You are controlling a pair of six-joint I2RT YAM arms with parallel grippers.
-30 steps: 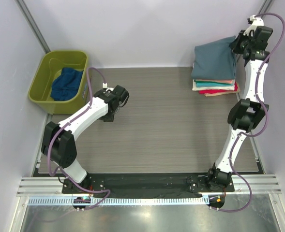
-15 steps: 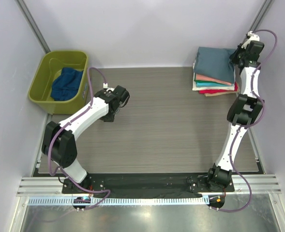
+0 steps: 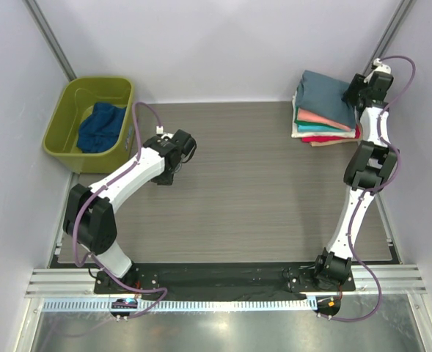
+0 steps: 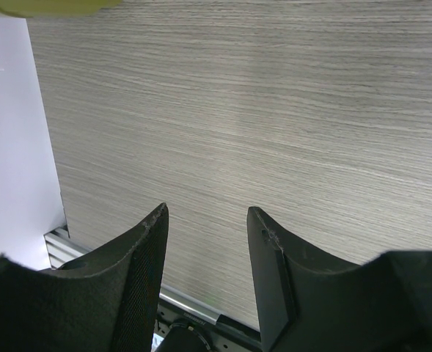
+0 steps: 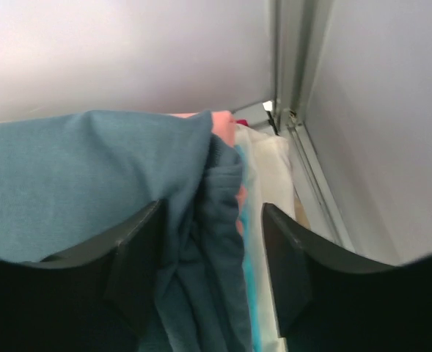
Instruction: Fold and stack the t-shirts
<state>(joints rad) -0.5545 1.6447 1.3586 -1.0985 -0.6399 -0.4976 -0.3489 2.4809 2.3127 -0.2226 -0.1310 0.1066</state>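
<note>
A stack of folded t-shirts sits at the table's back right. The dusty grey-blue shirt (image 3: 324, 95) lies on top, over the salmon pink (image 3: 317, 118), white (image 3: 302, 132) and red (image 3: 327, 138) ones. My right gripper (image 3: 353, 91) is at the stack's right edge, open. In the right wrist view its jaws (image 5: 212, 209) straddle the bunched edge of the grey-blue shirt (image 5: 91, 169) without pinching it; a teal layer (image 5: 254, 293) and the white shirt (image 5: 271, 169) show beside it. A dark navy shirt (image 3: 102, 126) lies crumpled in the tub. My left gripper (image 3: 173, 167) (image 4: 207, 216) hangs open over bare table, holding nothing.
The olive-green tub (image 3: 60, 125) stands at the back left, against the wall. A metal corner post (image 5: 289, 88) and the side wall run close behind the stack. The aluminium rail (image 3: 223, 282) runs along the near edge by the arm bases.
The right gripper has come down with the grey-blue shirt, laid it onto the stack, and opened its jaws. The left arm has not moved.
</note>
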